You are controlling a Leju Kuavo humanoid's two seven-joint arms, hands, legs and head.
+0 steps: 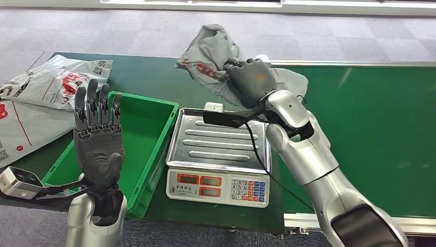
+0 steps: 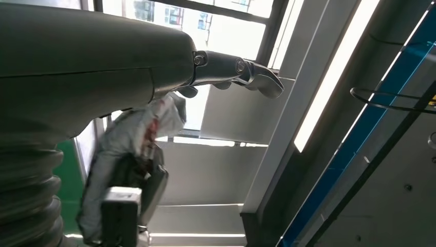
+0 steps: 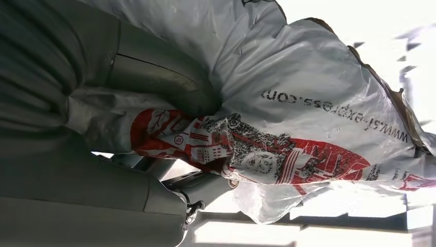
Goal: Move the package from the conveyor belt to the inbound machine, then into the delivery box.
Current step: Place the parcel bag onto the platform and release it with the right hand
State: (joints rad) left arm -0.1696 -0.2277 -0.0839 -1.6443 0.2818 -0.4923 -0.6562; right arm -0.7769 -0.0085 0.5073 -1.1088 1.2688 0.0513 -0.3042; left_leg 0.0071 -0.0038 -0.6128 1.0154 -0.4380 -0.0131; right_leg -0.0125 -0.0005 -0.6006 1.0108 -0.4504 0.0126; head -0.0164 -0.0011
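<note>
Nearest the robot, the left hand [image 1: 97, 141] stands upright with its fingers [image 1: 95, 105] straight and apart, holding nothing, just in front of and above the near end of the green delivery box [image 1: 154, 135]; it plays no part yet and is best kept clear of the scale. Farther out, the right hand [image 1: 250, 78] is clenched on the package [image 1: 208, 51], a crumpled grey courier bag with red print, carried in the air. In the right wrist view the bag [image 3: 319, 103] bunches between thumb and fingers, so the grip looks firm but takes only a fold of it. Below and slightly nearer than this hand lies the inbound machine [image 1: 218, 149], a weighing scale with a ribbed steel pan; the conveyor belt [image 1: 370, 118] stretches off to the hand's right. The step in hand seems to be setting the bag on the pan. To do it well, lower the hand toward the pan's middle and let go only when the bag rests there, so the loose ends do not drape over the edge or the keypad. Beyond the left hand, other grey bags [image 1: 51, 82] lie on the table.
</note>
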